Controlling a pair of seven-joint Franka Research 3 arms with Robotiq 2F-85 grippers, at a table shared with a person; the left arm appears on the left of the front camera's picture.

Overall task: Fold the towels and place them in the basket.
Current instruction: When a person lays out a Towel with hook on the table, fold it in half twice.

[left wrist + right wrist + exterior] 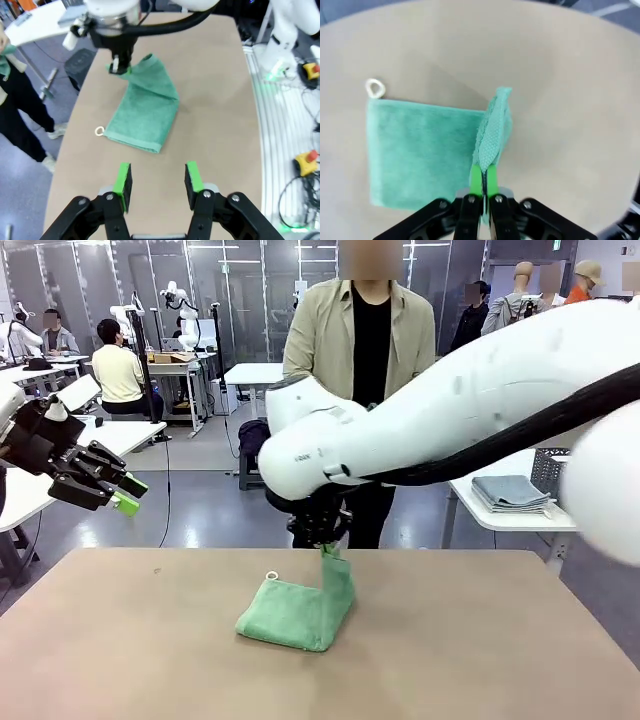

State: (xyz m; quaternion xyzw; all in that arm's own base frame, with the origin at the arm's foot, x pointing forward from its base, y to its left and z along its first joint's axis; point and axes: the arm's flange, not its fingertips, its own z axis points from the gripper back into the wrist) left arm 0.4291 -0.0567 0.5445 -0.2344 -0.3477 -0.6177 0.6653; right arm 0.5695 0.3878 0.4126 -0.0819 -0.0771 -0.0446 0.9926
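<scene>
Towel point(295, 618), mint-green terry rectangle: right hand point(325, 545) clamps its raised edge, flat part lying toward left edge of desk point(480, 640); left hand point(157, 181) spread, empty.

A robotics lab in an open, shared hall: a white robot arm point(450, 410) reaches over the near tan table point(120, 640). Far left, white workbenches point(125, 435) stand in rows with seated people point(118, 370) at them, and glazed, dark-framed partitions point(240, 290) close the far side. On the ribbed metal platform at the table's near side lie loose cables point(300, 195) and yellow boxes with red emergency-stop buttons point(306, 161)
</scene>
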